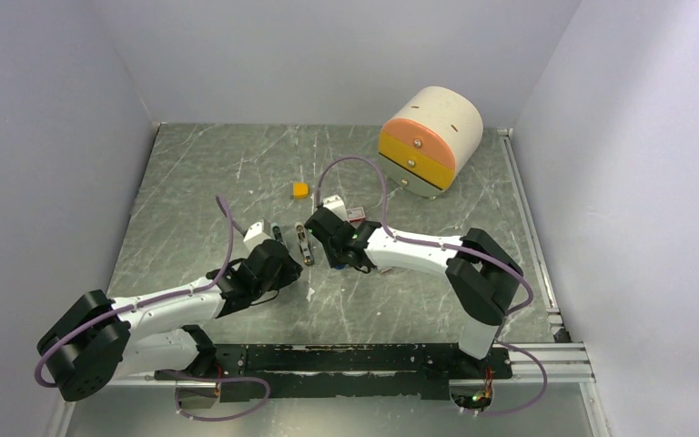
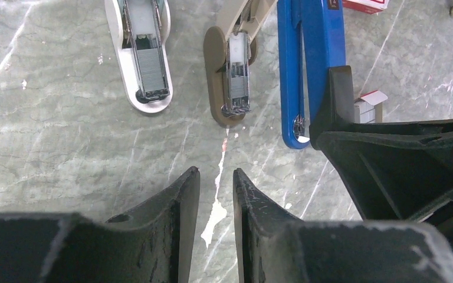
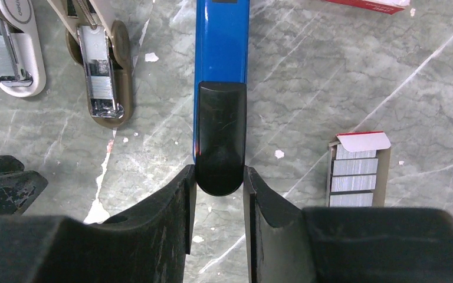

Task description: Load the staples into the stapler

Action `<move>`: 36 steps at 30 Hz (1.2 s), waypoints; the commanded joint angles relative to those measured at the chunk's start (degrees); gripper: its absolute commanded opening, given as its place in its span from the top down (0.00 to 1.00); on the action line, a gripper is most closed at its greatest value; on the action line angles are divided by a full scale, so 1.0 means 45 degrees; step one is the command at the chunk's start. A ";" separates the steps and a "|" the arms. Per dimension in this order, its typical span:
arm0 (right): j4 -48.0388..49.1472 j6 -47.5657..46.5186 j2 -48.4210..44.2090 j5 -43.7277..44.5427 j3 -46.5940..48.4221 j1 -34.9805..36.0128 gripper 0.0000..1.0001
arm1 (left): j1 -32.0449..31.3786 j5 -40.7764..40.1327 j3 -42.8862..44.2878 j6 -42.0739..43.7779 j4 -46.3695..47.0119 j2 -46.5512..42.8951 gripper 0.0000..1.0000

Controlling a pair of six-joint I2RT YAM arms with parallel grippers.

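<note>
A blue stapler (image 3: 221, 41) with a black rounded end lies on the marble table. My right gripper (image 3: 219, 177) is shut on that black end (image 3: 220, 141), one finger on each side. The staples (image 3: 354, 175), silver-grey ribbed strips, sit in a small opened box with a red-and-white flap, just right of the right gripper. My left gripper (image 2: 216, 174) hovers over bare table with its fingers a narrow gap apart and nothing between them. It points at an opened brown stapler (image 2: 230, 76), with the blue stapler (image 2: 304, 65) and the right gripper's finger (image 2: 342, 100) to its right.
An opened white stapler (image 2: 144, 59) with staples in its tray lies left of the brown one. A red-and-white box (image 1: 357, 216) lies behind the right gripper. An orange-yellow block (image 1: 300, 189) and a round cream drawer unit (image 1: 430, 141) stand further back. Walls enclose the table.
</note>
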 commanded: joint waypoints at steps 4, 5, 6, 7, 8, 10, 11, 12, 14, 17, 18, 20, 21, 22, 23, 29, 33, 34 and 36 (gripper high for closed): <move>-0.0348 -0.0052 0.1560 -0.0766 -0.0603 -0.0107 0.77 | 0.0141 -0.0253 -0.0194 0.0132 0.0019 -0.0226 0.67; -0.0382 -0.0030 0.1677 -0.0763 -0.0575 -0.0119 0.77 | 0.0150 -0.0253 -0.0208 0.0131 0.0022 -0.0239 0.67; -0.0418 -0.0011 0.1719 -0.0721 -0.0535 -0.0126 0.77 | 0.0151 -0.0241 -0.0224 0.0133 0.0003 -0.0253 0.67; -0.0425 0.0021 0.1675 -0.0647 -0.0495 -0.0117 0.77 | 0.0166 -0.0232 -0.0228 0.0119 -0.0017 -0.0276 0.67; -0.0402 0.0064 0.1511 -0.0540 -0.0451 -0.0121 0.77 | 0.0190 -0.0238 -0.0246 0.0129 -0.0024 -0.0308 0.67; -0.0398 0.0130 0.1031 -0.0224 -0.0285 -0.0127 0.75 | 0.0220 -0.0231 -0.0263 0.0134 -0.0064 -0.0385 0.67; -0.0432 0.0146 0.0847 -0.0055 -0.0144 -0.0124 0.74 | 0.0238 -0.0231 -0.0257 0.0151 -0.0062 -0.0407 0.67; -0.0456 0.0135 0.0678 0.0098 0.0003 -0.0126 0.72 | 0.0262 -0.0216 -0.0267 0.0153 -0.0064 -0.0435 0.66; -0.0459 0.0090 0.0416 0.0369 0.0295 -0.0146 0.69 | 0.0348 -0.0177 -0.0287 0.0187 -0.0036 -0.0443 0.66; -0.0372 -0.0095 0.0204 0.0613 0.0773 -0.0213 0.64 | 0.0521 -0.0034 -0.0251 0.0298 -0.0030 -0.0391 0.66; -0.0370 -0.0190 0.0187 0.0628 0.0987 -0.0245 0.62 | 0.0581 0.0018 -0.0249 0.0308 -0.0057 -0.0381 0.66; -0.0440 -0.0313 0.0233 0.0601 0.1329 -0.0299 0.59 | 0.0717 0.0112 -0.0268 0.0357 -0.0081 -0.0362 0.66; -0.0455 -0.0402 0.0227 0.0568 0.1466 -0.0334 0.58 | 0.0808 0.0163 -0.0265 0.0376 -0.0100 -0.0375 0.66; -0.0444 -0.0467 0.0224 0.0559 0.1588 -0.0363 0.55 | 0.0915 0.0202 -0.0270 0.0401 -0.0164 -0.0404 0.66; -0.0446 -0.0573 0.0199 0.0572 0.1723 -0.0391 0.52 | 0.1043 0.0250 -0.0290 0.0421 -0.0208 -0.0459 0.66; 0.0221 -0.1286 0.0389 0.0218 0.2595 -0.0419 0.40 | 0.1799 0.0805 -0.0374 0.0579 -0.0299 -0.0724 0.66; 0.0949 -0.1889 0.1313 -0.0337 0.3514 -0.0428 0.41 | 0.2432 0.1459 -0.0532 0.0668 -0.0199 -0.0958 0.66; 0.1040 -0.1957 0.1603 -0.0404 0.3792 -0.0435 0.40 | 0.2582 0.1592 -0.0587 0.0679 -0.0186 -0.1023 0.66; 0.1318 -0.2111 0.2060 -0.0657 0.4363 -0.0435 0.41 | 0.2798 0.1868 -0.0659 0.0714 -0.0194 -0.1125 0.66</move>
